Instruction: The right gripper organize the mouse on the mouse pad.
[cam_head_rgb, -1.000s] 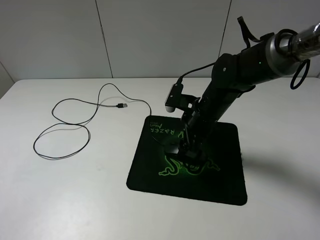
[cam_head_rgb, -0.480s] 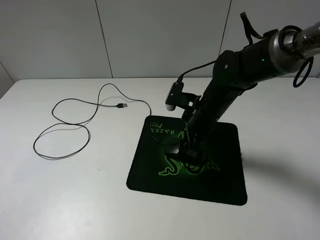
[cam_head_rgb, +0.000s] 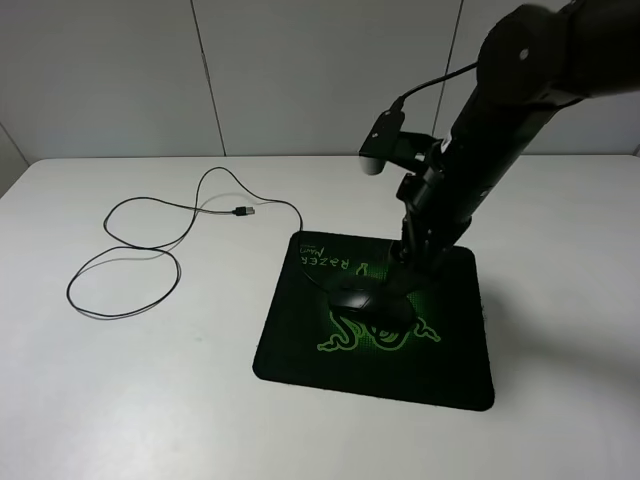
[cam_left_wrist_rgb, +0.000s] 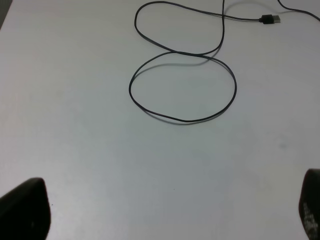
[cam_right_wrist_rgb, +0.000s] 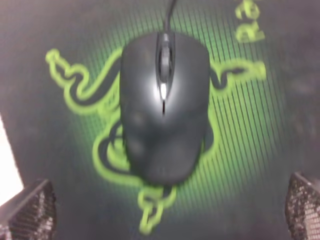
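Note:
The black mouse (cam_head_rgb: 370, 299) lies flat on the green logo in the middle of the mouse pad (cam_head_rgb: 445, 365). Its cable (cam_head_rgb: 125, 270) runs off the pad to the left in loops and ends in a USB plug (cam_head_rgb: 243, 212). My right gripper (cam_head_rgb: 410, 262) hangs above the mouse, a little behind it, and does not touch it. In the right wrist view the mouse (cam_right_wrist_rgb: 164, 105) sits on the pad (cam_right_wrist_rgb: 55, 150) with both fingertips (cam_right_wrist_rgb: 30, 210) wide apart; the right gripper (cam_right_wrist_rgb: 167, 215) is open and empty. My left gripper (cam_left_wrist_rgb: 167, 210) is open over the bare table.
The white table (cam_head_rgb: 150, 390) carries the cable loops on the left, which also show in the left wrist view (cam_left_wrist_rgb: 182, 85) with the USB plug (cam_left_wrist_rgb: 270, 19). A white wall stands behind the table.
My right gripper has let go of the mouse and risen up and back to the right. The mouse stays on the pad's logo. The cable has not moved.

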